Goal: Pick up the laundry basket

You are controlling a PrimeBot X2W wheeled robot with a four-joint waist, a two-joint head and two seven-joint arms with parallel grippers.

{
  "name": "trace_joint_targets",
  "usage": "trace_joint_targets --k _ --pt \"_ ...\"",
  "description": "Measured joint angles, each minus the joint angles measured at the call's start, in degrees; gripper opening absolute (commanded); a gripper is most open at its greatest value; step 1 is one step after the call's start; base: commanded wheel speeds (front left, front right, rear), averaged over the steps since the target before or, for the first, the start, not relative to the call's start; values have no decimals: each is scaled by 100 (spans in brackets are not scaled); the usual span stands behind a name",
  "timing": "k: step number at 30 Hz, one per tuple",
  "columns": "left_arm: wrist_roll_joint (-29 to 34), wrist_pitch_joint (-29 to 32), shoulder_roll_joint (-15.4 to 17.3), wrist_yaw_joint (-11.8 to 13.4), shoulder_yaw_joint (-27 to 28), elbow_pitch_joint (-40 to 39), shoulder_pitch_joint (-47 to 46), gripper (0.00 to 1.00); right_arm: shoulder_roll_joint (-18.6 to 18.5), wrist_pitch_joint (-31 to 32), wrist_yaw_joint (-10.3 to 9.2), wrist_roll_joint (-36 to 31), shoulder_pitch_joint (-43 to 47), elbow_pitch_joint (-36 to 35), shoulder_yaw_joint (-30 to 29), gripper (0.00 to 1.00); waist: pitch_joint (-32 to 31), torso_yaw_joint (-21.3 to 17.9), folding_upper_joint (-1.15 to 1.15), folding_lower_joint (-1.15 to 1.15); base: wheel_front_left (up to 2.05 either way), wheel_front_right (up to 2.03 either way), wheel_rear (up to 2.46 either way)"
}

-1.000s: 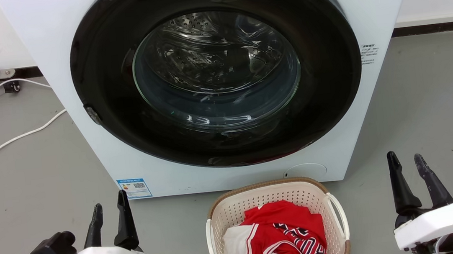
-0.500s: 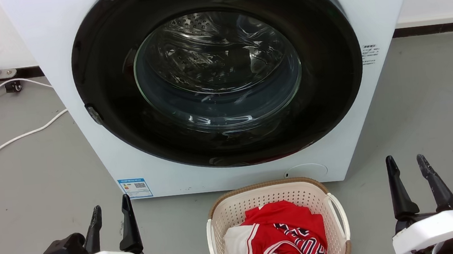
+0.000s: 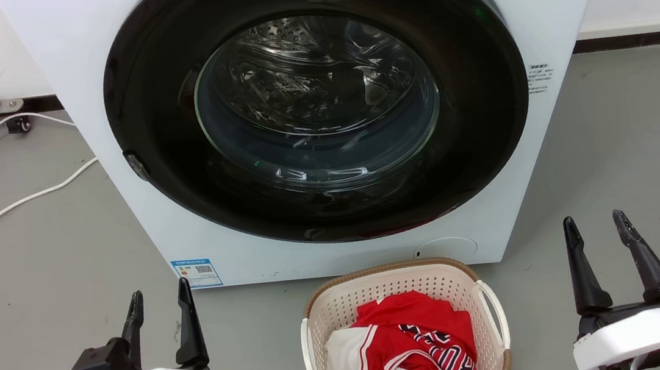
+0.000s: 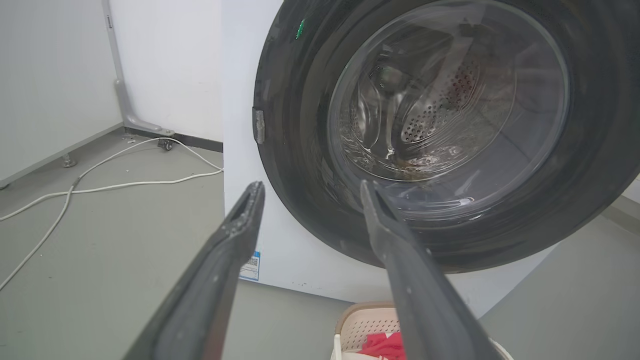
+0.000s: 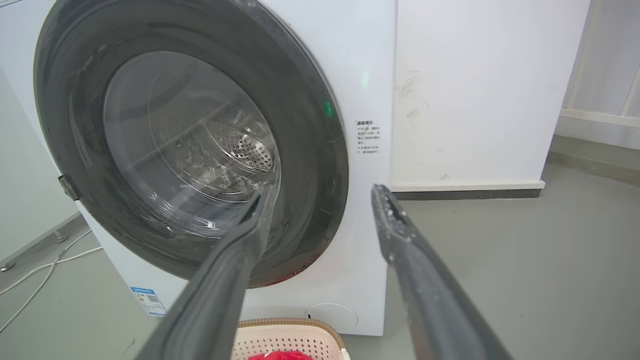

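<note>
The cream perforated laundry basket with a brown rim and white loop handles stands on the floor at the bottom centre of the head view, just in front of the washing machine. Red and white clothing lies in it. My left gripper is open, well to the basket's left and apart from it. My right gripper is open, well to its right. The left wrist view catches the basket's far rim at its bottom edge between my open left gripper's fingers. The right wrist view shows the basket's rim below my open right gripper.
A white front-loading washing machine with a big dark round glass door, shut, rises right behind the basket. White cables trail over the grey floor at the left. Bare floor lies on both sides of the basket. A white wall stands behind.
My right gripper has risen a little in the head view and its fingers have stayed open. My left gripper has stayed about where it was. The basket has not moved.
</note>
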Motion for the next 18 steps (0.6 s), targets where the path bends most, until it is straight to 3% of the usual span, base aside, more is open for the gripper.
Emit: trace_joint_targets --k 18 --pt "853 -202 -70 -34 69 -73 105 100 -1 -220 2 -722 125 -129 -49 100 0 11 0 0 0 0 0"
